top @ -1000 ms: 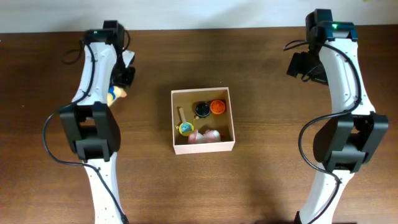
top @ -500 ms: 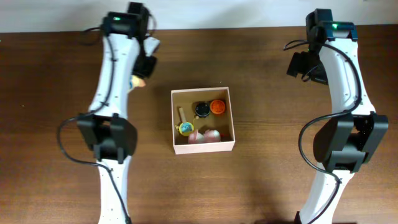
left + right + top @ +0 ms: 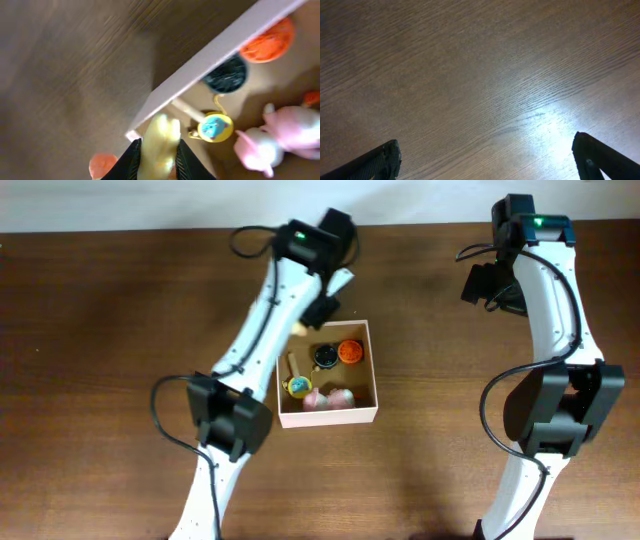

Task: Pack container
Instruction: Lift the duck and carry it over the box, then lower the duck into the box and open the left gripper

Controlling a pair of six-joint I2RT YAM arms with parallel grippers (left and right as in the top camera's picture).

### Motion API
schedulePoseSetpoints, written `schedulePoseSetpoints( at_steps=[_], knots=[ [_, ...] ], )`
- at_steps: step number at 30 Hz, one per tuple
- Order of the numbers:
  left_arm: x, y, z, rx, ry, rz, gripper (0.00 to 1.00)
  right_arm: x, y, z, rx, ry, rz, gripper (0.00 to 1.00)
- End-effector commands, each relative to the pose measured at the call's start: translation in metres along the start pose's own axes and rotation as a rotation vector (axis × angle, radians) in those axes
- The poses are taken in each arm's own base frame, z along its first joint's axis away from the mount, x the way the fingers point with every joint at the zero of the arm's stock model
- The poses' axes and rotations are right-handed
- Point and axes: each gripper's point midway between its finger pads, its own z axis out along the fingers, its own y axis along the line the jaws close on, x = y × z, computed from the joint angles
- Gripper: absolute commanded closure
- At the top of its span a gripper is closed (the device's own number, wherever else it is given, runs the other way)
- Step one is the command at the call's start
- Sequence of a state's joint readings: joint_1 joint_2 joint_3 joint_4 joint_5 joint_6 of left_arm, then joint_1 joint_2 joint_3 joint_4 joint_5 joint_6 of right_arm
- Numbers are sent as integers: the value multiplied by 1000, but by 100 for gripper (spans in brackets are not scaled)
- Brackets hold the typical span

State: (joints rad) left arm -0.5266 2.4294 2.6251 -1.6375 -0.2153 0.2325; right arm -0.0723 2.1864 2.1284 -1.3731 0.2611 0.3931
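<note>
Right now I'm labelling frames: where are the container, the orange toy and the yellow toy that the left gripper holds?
container [image 3: 328, 416], overhead view, on its white front wall.
orange toy [image 3: 349, 351], overhead view, on its middle.
yellow toy [image 3: 160, 145], left wrist view, on its body.

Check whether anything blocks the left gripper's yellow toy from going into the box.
Nothing visible blocks it. The left gripper, shut on the yellow toy, hangs above the container's corner wall; the toys inside leave bare floor just past that wall.
</note>
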Motion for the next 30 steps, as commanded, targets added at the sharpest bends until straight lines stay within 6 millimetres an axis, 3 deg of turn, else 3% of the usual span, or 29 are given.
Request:
schedulePoseSetpoints(
  at_steps=[1,10,15,24,30],
  knots=[
    [-11,-3,-22,-73,-52,36,98,-1,-1,-2,0,-5,14,1],
    [-20,-39,-61,-55,-140,95,98,-1,-1,-2,0,-5,14,1],
    [-25,-78,-65,59,-168,124,98,-1,-1,-2,0,-5,14,1],
    [-24,-79,-62,81,-149,-133,98,-1,-1,-2,0,-5,14,1],
    [-17,-80,-47,77,-90,-152,98,-1,-1,-2,-1,-5,14,1]
  ],
)
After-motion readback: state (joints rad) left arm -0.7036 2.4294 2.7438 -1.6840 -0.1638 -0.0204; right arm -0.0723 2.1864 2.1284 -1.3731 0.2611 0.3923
